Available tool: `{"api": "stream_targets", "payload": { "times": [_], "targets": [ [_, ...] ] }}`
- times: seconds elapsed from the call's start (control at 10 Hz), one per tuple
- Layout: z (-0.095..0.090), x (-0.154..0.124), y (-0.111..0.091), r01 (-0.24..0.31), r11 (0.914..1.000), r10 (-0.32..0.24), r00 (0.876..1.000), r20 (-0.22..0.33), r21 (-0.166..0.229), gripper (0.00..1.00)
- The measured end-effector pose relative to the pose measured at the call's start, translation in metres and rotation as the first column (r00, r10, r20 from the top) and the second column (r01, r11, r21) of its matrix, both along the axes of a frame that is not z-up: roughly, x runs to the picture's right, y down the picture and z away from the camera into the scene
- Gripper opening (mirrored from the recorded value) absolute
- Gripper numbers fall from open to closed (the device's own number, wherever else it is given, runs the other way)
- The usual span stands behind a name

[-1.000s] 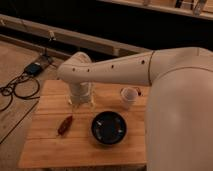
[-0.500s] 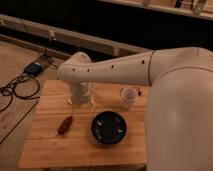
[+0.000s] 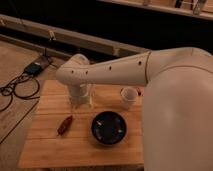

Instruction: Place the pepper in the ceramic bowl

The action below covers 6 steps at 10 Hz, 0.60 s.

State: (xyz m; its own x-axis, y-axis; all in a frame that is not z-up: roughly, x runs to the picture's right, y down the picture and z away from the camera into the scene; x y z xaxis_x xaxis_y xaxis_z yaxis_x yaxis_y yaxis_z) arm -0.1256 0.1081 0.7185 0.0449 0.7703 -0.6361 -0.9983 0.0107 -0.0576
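**Counter** (image 3: pixel 55 152): pale wooden slats.

**Pepper** (image 3: pixel 65 125): lies flat on the left half, about midway between far and near edges, slanted with one end toward the near-left corner. Not held. Near the bowl but apart from it.

**Bowl** (image 3: pixel 95 131): glossy black, near the middle of the counter, toward the near edge, right of the pepper.

**Cup** (image 3: pixel 129 96): small, white, toward the far edge, right of centre, beyond the bowl.

**Claw** (image 3: pixel 80 97): points down over the far-left part of the counter, beyond the pepper toward the far edge. Spread or pressed together: partly spread.

**Arm** (image 3: pixel 115 70): white, reaches in from the right side.

**Step in hand (judged):** approach to the pepper, with grasp and transfer not yet done.

**Handling notes:**
- Bring the claw toward the near edge until it is straight above the pepper.
- Set the grip across the slender body at its thicker middle, not along it.
- Go down low, since the pepper lies flat on the wood.
- Lift above the thick rim before moving right.
- Release low over the bowl's centre.
- Keep away from the cup.
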Motion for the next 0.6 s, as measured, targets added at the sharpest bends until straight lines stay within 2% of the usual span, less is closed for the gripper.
{"api": "stream_targets", "payload": {
  "times": [0.3,0.6],
  "targets": [
    [0.014,-0.022,0.017,-0.009,1.0,0.009,1.0,0.013,0.003,0.65],
    [0.034,-0.041,0.042,-0.018,0.9998,0.018,1.0,0.022,-0.012,0.65]
  ]
}}
